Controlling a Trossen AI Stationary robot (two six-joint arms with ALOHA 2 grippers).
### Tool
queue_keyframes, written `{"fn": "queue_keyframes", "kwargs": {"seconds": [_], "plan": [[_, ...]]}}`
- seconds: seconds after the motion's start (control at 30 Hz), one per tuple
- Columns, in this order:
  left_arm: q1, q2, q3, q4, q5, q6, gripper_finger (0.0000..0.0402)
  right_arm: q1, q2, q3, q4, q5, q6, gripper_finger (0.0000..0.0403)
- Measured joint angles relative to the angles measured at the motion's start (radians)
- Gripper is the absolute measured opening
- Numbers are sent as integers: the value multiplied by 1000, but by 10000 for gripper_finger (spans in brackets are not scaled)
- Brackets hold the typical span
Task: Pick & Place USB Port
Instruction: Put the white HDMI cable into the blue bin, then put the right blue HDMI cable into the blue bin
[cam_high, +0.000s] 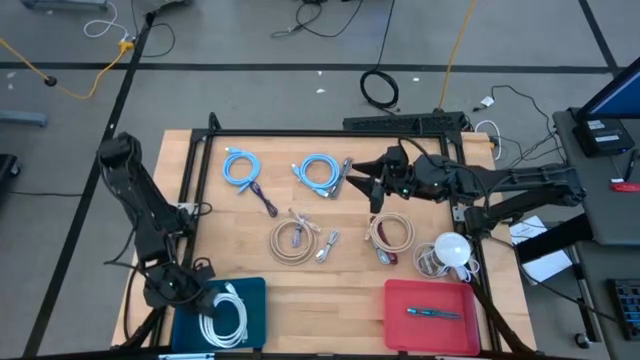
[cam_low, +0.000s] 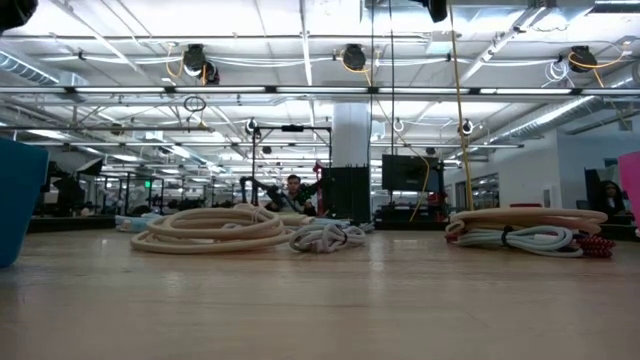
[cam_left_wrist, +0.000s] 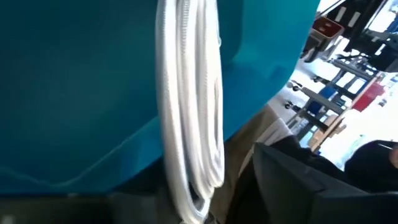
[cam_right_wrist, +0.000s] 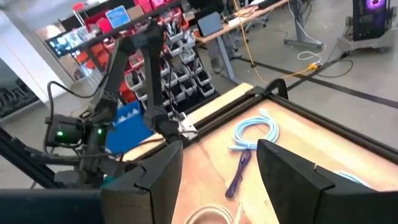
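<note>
A red tray (cam_high: 400, 318) holds a blue pen (cam_high: 433, 313) on the table (cam_high: 340, 300).

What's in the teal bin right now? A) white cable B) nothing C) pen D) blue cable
A: the high view shows a coiled white cable lying in the teal bin, below the left tool.

High view: straight down over the whole worktop (cam_high: 300, 290) and both arms. Low view: at worktop level, facing the room, sharing the beige cable coils (cam_low: 215, 226). Left wrist view: tight on white cable (cam_left_wrist: 189, 112) and blue tray (cam_left_wrist: 74, 87); right wrist view: looks across the worktop.
</note>
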Motion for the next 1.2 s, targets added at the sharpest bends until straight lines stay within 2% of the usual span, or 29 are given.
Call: {"fn": "queue_keyframes", "kwargs": {"seconds": [0.13, 0.27, 0.57, 0.73, 0.8, 0.9, 0.97, 1.1, 1.2], "plan": [[21, -49, 0, -34, 11, 20, 240, -6, 16, -1, -4, -2, 5, 199], [47, -104, 0, -42, 24, 63, 271, -8, 25, 0, 6, -2, 18, 199], [95, -233, 1, -71, 52, 137, 282, -18, 32, 0, 0, -29, 23, 199], [101, -285, 4, -235, 127, 94, 282, -18, 31, 0, -6, -30, 23, 199], [100, -292, 21, -360, 169, 63, 282, -18, 31, 0, -7, -30, 23, 199], [102, -298, 70, -572, 171, 40, 282, -18, 31, 0, -13, -30, 23, 199], [120, -297, 112, -735, 116, 47, 282, -18, 32, 0, -31, -30, 22, 199], [195, -296, 204, -1070, -136, 66, 282, -18, 47, -1, -77, -30, 26, 199], [307, -287, 218, -1136, -256, 20, 282, -18, 73, 0, -74, -31, 34, 199]]}}
